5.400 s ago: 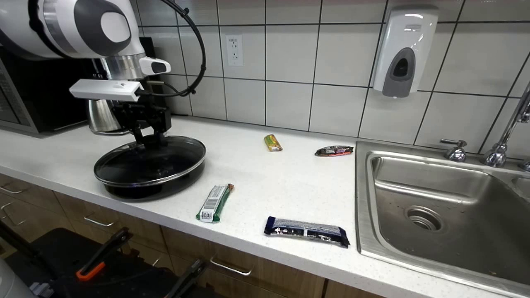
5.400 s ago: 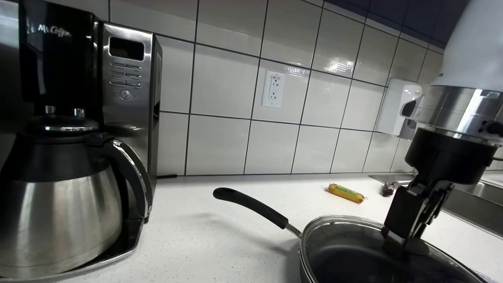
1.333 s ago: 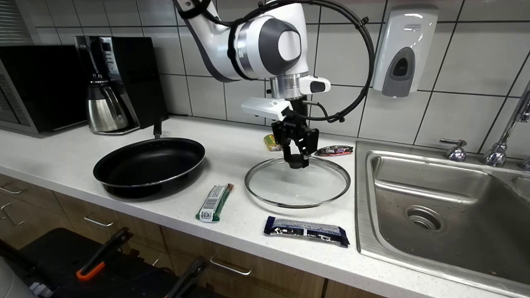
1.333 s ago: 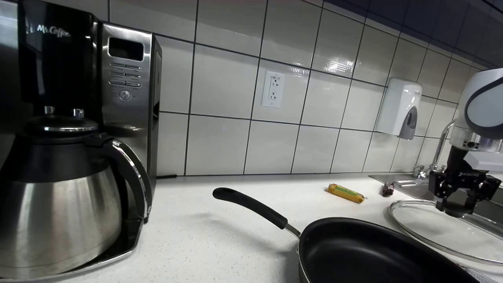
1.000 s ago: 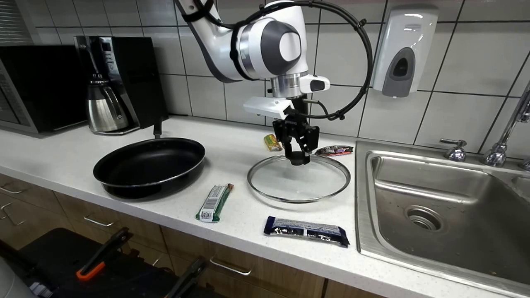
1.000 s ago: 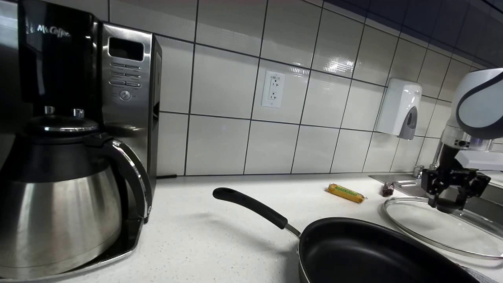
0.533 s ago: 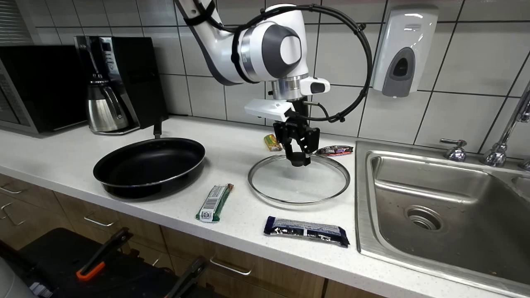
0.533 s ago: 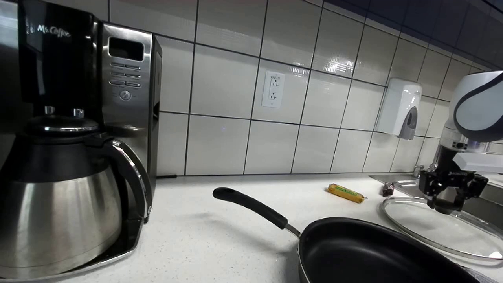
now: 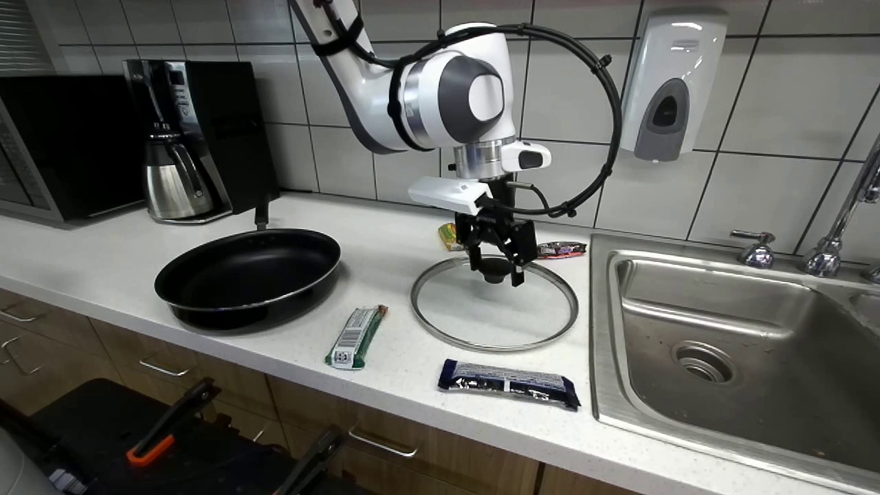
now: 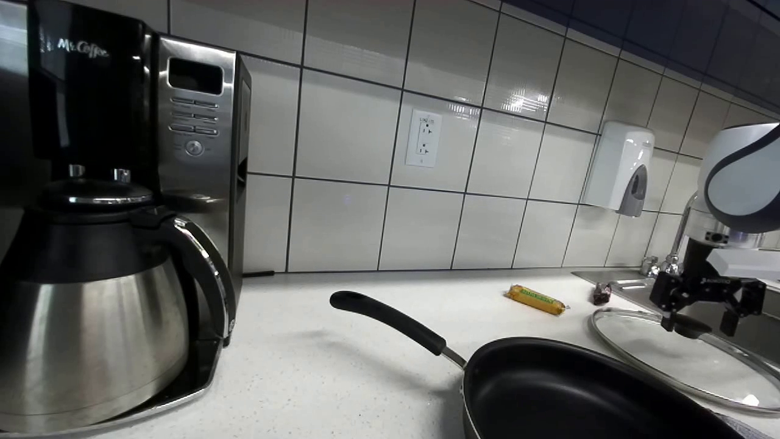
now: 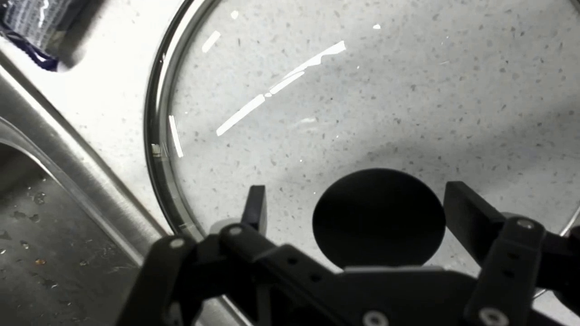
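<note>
Some sec. ago the glass lid (image 9: 495, 313) was on the pan (image 9: 234, 318); now it lies on the counter (image 9: 371, 261), b/w pan & sink (image 9: 605, 330). Half a sec. ago the fingers (image 11: 469, 217) were closed around its knob (image 11: 378, 217); now they stand wide apart, so the gripper (image 9: 496, 270) has released it. The lid is just under the gripper, w/ the knob b/w both fingers, nearer to one; if it touches this one, I can't tell. Count: 1 lid, 1 pan, 1 sink, 1 coffee maker (image 10: 201, 140), 1 wall dispenser (image 9: 674, 82) & 4 wrapped bars, i.e. 1 green bar (image 9: 356, 338), 1 blue bar (image 9: 509, 385), 1 yellow bar (image 10: 535, 300), 1 dark bar (image 9: 562, 250). The bars all lie on the counter around the lid.
</note>
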Available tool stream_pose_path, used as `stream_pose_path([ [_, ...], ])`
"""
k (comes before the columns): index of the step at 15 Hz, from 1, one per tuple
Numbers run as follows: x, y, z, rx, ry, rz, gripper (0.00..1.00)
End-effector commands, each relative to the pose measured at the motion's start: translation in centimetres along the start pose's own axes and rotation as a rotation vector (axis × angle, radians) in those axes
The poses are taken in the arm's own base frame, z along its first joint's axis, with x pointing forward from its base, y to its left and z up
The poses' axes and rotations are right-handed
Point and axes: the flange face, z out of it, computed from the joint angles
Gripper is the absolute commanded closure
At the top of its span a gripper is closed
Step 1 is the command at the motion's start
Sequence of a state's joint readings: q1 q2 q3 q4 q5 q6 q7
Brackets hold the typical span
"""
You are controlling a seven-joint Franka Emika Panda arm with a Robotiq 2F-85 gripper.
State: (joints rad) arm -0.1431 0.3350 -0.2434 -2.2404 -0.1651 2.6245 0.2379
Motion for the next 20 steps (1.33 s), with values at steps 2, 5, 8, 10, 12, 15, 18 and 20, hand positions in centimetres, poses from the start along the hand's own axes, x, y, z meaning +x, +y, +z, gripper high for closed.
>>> stream_pose_path([
  [2,-0.6,0.2,-3.7,0.019,0.035,-0.039,0.0],
  [5,-1.0,-0.3,-6.5,0.038,0.088,-0.078,0.0],
  [8,-2.4,-0.9,-8.7,0.077,0.11,-0.113,0.0],
  [10,-3.8,-1.4,-9.7,0.089,0.118,-0.153,0.0],
  [12,-5.6,-2.0,-10.5,0.113,0.116,-0.2,0.0],
  [15,-8.6,-3.5,-11.1,0.138,0.115,-0.285,0.0],
  [18,-11.8,-5.2,-11.5,0.156,0.116,-0.369,0.0],
  [20,-13.9,-6.2,-11.5,0.194,0.115,-0.442,0.0],
])
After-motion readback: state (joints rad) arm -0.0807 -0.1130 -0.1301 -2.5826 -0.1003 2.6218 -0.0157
